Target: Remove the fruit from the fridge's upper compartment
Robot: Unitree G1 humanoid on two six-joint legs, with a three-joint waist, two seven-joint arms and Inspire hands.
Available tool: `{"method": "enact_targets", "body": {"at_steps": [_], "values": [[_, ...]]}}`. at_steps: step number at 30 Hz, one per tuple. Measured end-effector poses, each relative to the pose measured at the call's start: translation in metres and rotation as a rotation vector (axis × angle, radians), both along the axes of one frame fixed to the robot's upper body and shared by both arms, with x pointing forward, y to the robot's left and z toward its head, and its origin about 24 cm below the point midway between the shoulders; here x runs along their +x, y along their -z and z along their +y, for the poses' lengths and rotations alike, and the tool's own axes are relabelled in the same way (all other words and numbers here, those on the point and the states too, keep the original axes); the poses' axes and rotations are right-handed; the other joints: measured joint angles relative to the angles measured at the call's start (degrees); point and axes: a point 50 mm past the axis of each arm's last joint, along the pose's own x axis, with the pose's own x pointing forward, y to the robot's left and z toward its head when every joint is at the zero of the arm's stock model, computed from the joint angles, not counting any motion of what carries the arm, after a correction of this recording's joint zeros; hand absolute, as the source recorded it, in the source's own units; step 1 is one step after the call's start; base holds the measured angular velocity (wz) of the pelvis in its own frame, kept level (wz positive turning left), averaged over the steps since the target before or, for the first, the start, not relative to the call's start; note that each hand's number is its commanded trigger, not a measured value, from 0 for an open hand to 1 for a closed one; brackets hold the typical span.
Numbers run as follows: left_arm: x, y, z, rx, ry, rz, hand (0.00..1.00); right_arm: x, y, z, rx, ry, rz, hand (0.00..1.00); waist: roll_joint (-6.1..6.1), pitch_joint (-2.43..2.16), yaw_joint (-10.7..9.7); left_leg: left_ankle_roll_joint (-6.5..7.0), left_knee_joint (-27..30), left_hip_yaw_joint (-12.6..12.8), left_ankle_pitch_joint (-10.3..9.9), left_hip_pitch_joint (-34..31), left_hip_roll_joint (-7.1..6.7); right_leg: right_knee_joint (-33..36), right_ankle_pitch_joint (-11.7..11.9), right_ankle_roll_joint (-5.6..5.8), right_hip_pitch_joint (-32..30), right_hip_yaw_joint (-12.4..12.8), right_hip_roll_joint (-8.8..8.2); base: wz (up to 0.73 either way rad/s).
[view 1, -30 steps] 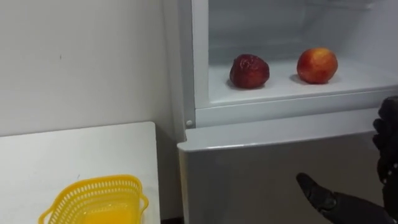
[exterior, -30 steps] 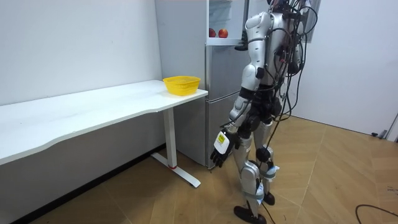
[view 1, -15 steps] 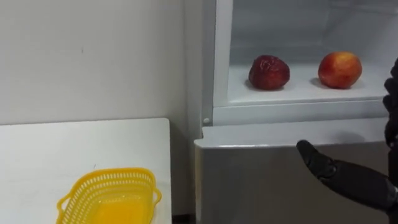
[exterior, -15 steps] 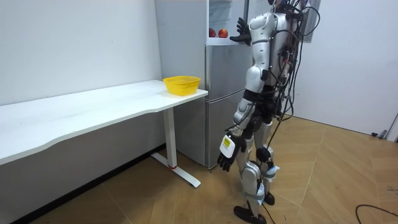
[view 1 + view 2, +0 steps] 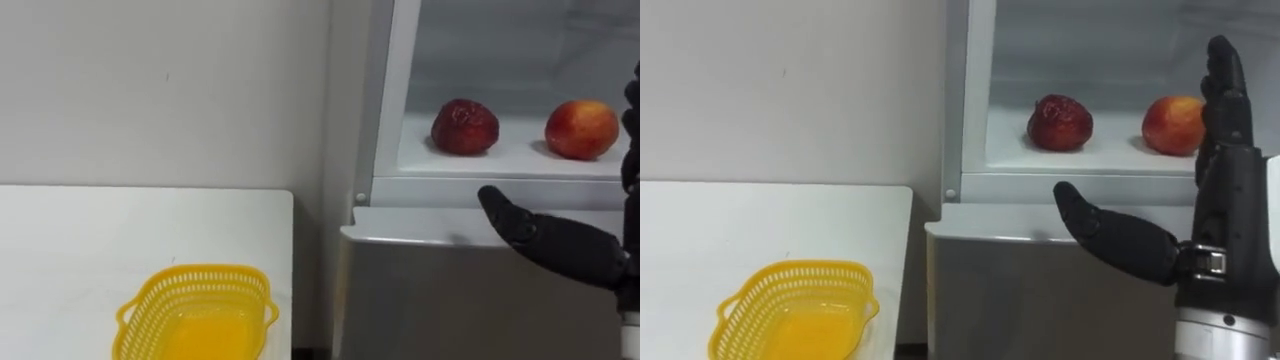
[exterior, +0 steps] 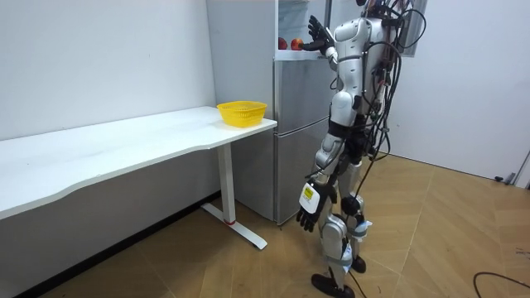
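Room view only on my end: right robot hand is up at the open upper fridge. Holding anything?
Observer: No. The right robot hand is open, fingers straight, nothing in it.
Operator: What are the red things on the shelf?
Observer: Two fruits lying apart on the shelf: a dark red wrinkled fruit on the left and an orange-red fruit on the right.
Operator: Which one is the hand closer to?
Observer: The orange-red fruit. The raised fingers overlap its right edge in the right eye view. I cannot tell the gap in depth.
Operator: Basket loaded?
Observer: No, the yellow basket on the white table is empty.
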Motion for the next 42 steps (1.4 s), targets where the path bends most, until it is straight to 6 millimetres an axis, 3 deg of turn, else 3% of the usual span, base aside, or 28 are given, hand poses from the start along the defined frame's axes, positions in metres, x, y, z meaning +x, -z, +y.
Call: {"method": "enact_targets", "body": {"at_steps": [7,13,20,24,28,33,37,42], "values": [[0.003,0.0,0.001,-0.02,-0.017,0.002,0.0,0.013,-0.009,-0.004,-0.011,0.012,-0.02,0.0,-0.97,0.33,0.25,0.0,-0.01,-0.27,0.0,-0.02,0.03,0.1,0.0,0.0,0.04,-0.34,-0.05,0.01],[0.003,0.0,0.002,-0.028,-0.025,0.016,0.0,0.016,-0.009,-0.006,-0.012,0.02,-0.008,0.0,-1.83,0.27,0.46,0.0,0.26,-0.97,0.0,-0.32,-0.11,0.09,0.0,0.0,0.16,-1.16,-0.29,0.06],[0.003,0.0,0.001,-0.043,-0.026,0.03,0.0,0.019,-0.01,-0.005,-0.023,-0.002,-0.002,0.0,-1.08,0.49,0.47,0.0,1.15,-1.56,0.0,-1.08,-0.05,0.27,0.01,-0.01,0.44,-2.16,-0.37,0.07],[0.001,0.0,0.001,-0.048,-0.027,0.038,0.0,0.031,-0.008,-0.01,-0.014,0.018,0.034,0.0,-0.34,0.07,0.51,0.0,1.26,-2.23,0.0,-0.9,-0.13,0.22,0.01,-0.03,0.51,-2.43,-0.44,0.04],[0.004,0.0,0.001,-0.047,-0.018,0.033,0.0,0.033,-0.009,-0.015,-0.035,0.035,0.05,0.0,-0.37,-0.04,1.71,0.03,1.27,-2.64,0.03,-0.91,-0.19,0.03,0.0,-0.05,0.61,-2.46,-0.39,0.02],[0.001,0.0,0.001,-0.039,-0.018,0.046,0.0,0.037,-0.006,-0.018,-0.047,0.051,0.077,0.0,-1.27,-0.1,3.02,0.03,1.19,-2.83,0.04,-0.3,-0.22,-0.62,0.04,-0.1,1.65,-2.8,-0.3,0.04],[0.005,-0.001,0.002,-0.033,-0.009,0.028,0.0,0.05,-0.002,-0.023,-0.052,0.07,0.128,0.0,-2.25,0.33,3.56,0.03,1.03,-2.86,0.04,-0.23,-0.22,-0.61,0.03,-0.09,1.98,-2.87,-0.28,0.0],[0.005,-0.003,0.006,-0.021,-0.028,0.015,0.0,0.061,-0.006,-0.025,-0.048,0.078,0.138,0.0,-2.83,0.11,3.55,0.03,1.07,-3.7,0.04,-0.4,-0.29,-0.59,0.05,-0.08,2.25,-4.13,-0.51,0.07]]}}
